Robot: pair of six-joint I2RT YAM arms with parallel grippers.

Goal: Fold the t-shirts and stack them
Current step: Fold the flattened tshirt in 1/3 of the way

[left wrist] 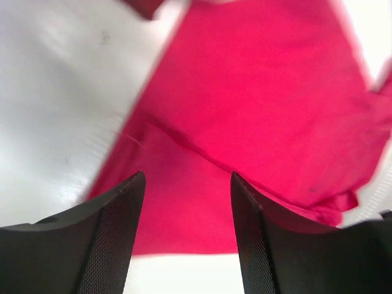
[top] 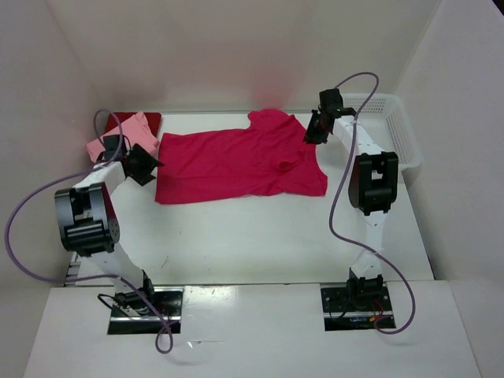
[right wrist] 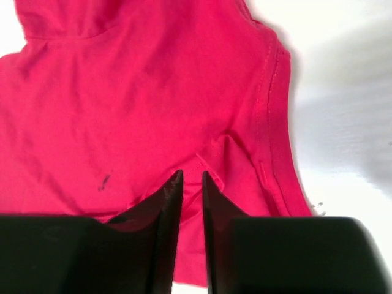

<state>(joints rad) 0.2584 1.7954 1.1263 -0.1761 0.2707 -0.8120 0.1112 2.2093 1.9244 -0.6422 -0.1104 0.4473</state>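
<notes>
Two claws hang over one shirt, and neither has hold of it. The left claw (left wrist: 187,180) stands wide, its jaws well apart with only cloth showing below the gap. It hovers over the left end of the crimson shirt (top: 236,161), where the straight bottom edge lies. The right claw (right wrist: 191,176) is narrow, its jaws parted by a slit with nothing caught in it that I can see. Just beyond its tips the cloth is puckered into a small ridge, beside a stitched edge band at the shirt's right end.

The crimson shirt lies spread on the table (top: 252,236), lengthwise from left to right. One sleeve sticks out on the far side and the other is turned in on the body near the right end. Just off its far-left corner lies the pink shirt (top: 118,140), folded small, and it seems to rest partly on the dark red shirt (top: 146,120), of which only a strip shows. Beyond the crimson shirt's right end stands a white basket (top: 398,126).

Those two look done, so the crimson shirt is probably the last to fold. The cloth looks light, thin and limp, so it will likely sag, wrinkle and drag on the table rather than move as a sheet, though little can harm it. The best holds are probably the hem corners at the left and the stitched band at the right, where doubled cloth gives the jaws more to bite. Lifting both ends together should let the fold fall straight.
</notes>
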